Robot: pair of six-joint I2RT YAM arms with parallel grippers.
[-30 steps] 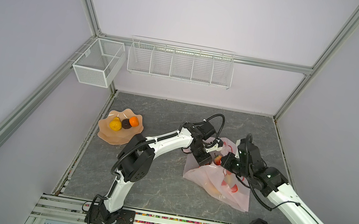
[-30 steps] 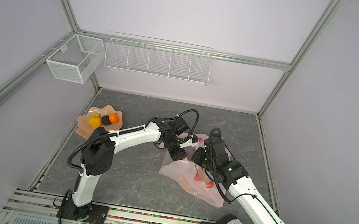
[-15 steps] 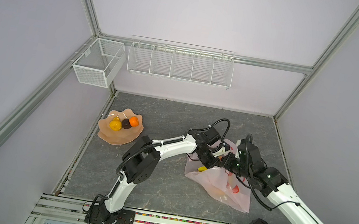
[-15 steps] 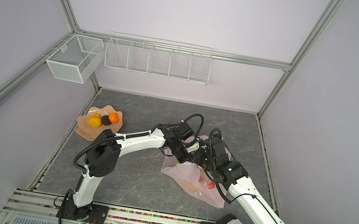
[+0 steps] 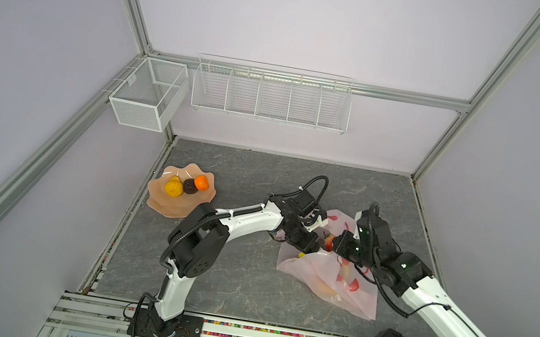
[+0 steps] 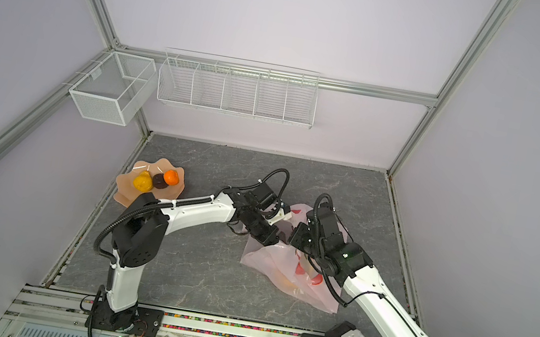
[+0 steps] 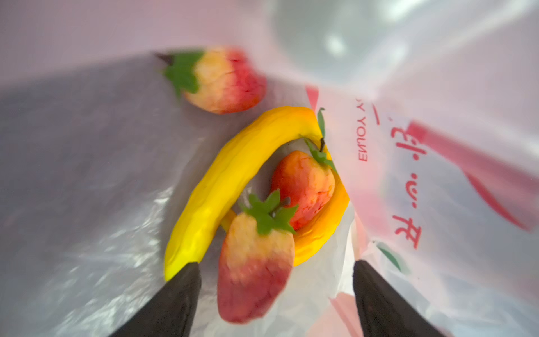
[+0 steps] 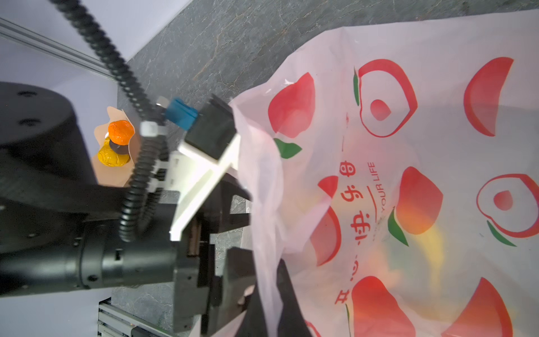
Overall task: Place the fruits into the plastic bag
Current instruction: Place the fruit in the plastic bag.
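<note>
Grey marbled tabletop (image 5: 222, 281), enclosed by pale lilac walls; a white mesh box (image 5: 147, 99) is hung on the left rail and a long white wire rack (image 5: 270, 96) on the far wall

A peach-coloured wavy-edged dish (image 5: 175, 207) is seen at the far left of the tabletop, well apart from both grippers. Three fruits are held in it: a yellow toy pear (image 5: 173, 188), a dark brown piece (image 5: 189, 186) and a toy orange (image 5: 201, 183), set in a row and appearing to touch

A translucent pale pink plastic bag (image 5: 310, 270) printed with red fruit pictures is laid on the right half of the tabletop, its mouth turned to the far left and its body trailing to the near right

Inside the bag mouth the left gripper (image 7: 274, 262) is found. Its dark fingers (image 7: 175, 300) are spread wide, and a red and cream toy strawberry (image 7: 253, 262) is seen between them, blurred, with a gap on either side

Deeper in the bag a yellow toy banana (image 7: 221, 186) and a second banana (image 7: 323, 233), more orange, are curved around a second strawberry (image 7: 303, 186). A third strawberry (image 7: 221, 84) is lying apart, beyond them

At the upper edge of the bag mouth the right gripper (image 8: 269, 291) is placed; its jaws are pressed together on a fold of the pink film, which is pinched between them and held up off the tabletop
</note>
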